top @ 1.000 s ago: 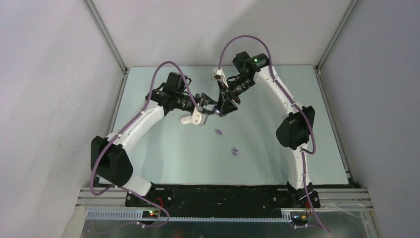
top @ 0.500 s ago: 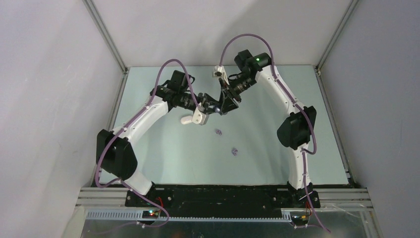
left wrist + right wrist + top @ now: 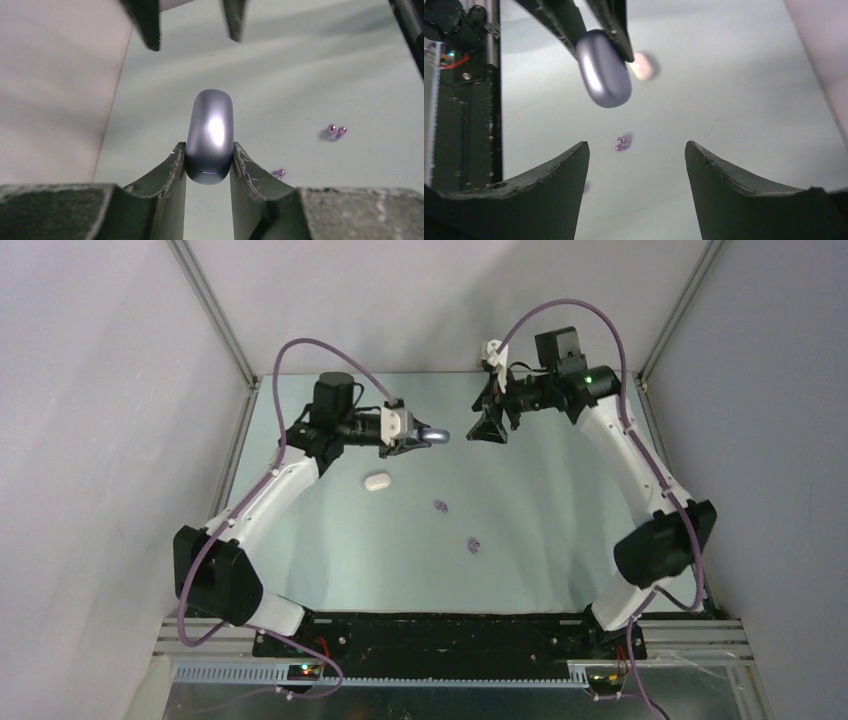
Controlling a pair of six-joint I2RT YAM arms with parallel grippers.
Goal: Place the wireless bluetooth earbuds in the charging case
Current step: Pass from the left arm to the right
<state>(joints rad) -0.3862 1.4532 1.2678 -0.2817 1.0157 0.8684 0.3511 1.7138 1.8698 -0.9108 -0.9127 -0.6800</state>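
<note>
Earbuds (image 3: 441,505), the purple ones, lie loose on the bench (image 3: 560,550) at two spots near centre; none are seated. Purple charging case (image 3: 210,125) is now aloft, clamped by the left gripper (image 3: 418,437) alone. Right gripper (image 3: 636,145) has let go and drawn back right, jaws spread. Lid looks shut and likely needs opening next.

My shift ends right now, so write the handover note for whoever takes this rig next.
Left pincer: shut on the purple case, held in the air, lid apparently closed.
Right pincer: open, empty, facing that case.
White case: on the table, closed.
Two purple earbuds: loose on the table. No white ones in view.
Done: purple case picked up.
Left: open it, put the earbuds in.
</note>
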